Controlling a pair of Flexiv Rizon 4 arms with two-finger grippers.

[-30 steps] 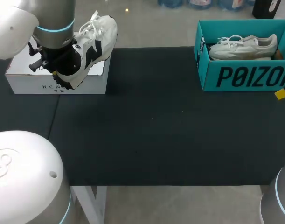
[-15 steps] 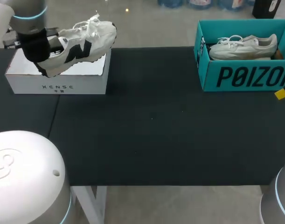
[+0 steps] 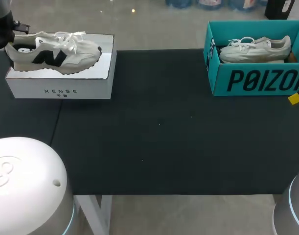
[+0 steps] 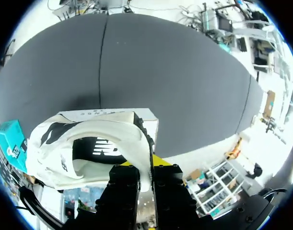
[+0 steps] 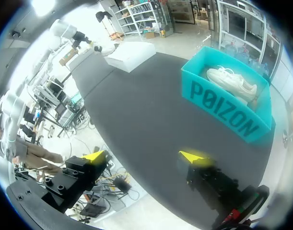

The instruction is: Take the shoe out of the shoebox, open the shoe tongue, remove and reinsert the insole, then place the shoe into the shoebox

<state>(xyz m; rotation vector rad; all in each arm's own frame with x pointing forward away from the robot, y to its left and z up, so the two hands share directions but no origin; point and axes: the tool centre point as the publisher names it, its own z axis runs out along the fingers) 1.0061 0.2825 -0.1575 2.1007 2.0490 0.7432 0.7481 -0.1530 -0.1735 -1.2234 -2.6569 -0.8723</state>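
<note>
On the black table (image 3: 159,127), the white shoebox (image 3: 61,90) has the white sneaker (image 3: 56,53) above it, held level. The left pincer (image 4: 147,168) is clamped on its heel collar; the right pincer (image 5: 146,157) is spread wide, idle. Likely the placing step — next, lower the sneaker, release the heel and lift clear.

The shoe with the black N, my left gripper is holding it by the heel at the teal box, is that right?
Not quite, the box is wrong. The left gripper holds the shoe with the black N by the heel at the white box, as the head view shows. The teal box stands at the table's other end and holds a different pale shoe.
</note>
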